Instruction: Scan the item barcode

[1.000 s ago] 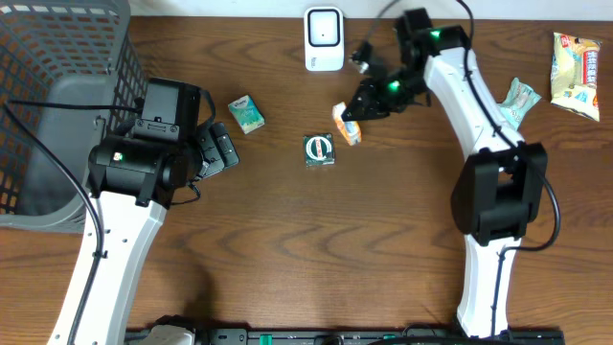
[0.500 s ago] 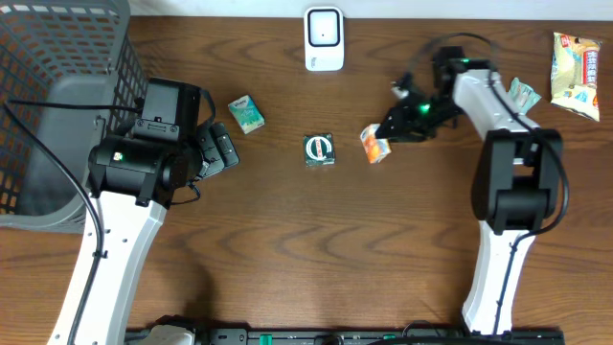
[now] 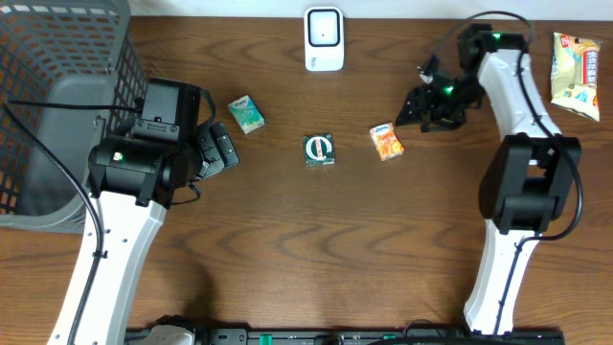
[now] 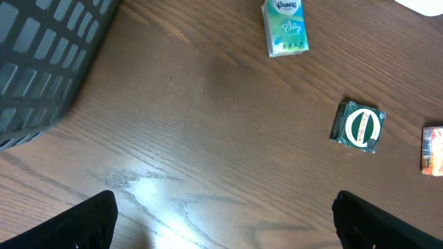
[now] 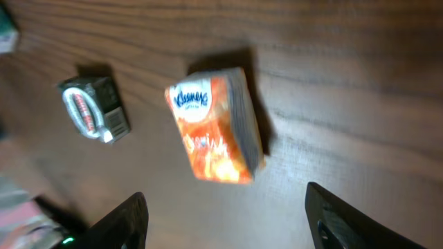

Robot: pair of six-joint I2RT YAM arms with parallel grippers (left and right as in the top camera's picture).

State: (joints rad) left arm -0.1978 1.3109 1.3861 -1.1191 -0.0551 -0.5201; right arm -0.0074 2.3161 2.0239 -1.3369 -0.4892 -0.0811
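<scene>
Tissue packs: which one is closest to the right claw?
The orange tissue pack, right beside the right gripper; the green tissue pack lies far away.

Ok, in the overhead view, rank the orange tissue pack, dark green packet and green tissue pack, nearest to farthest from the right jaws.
1. orange tissue pack, just beside them, to the left
2. dark green packet, mid-table
3. green tissue pack, farthest left
</scene>
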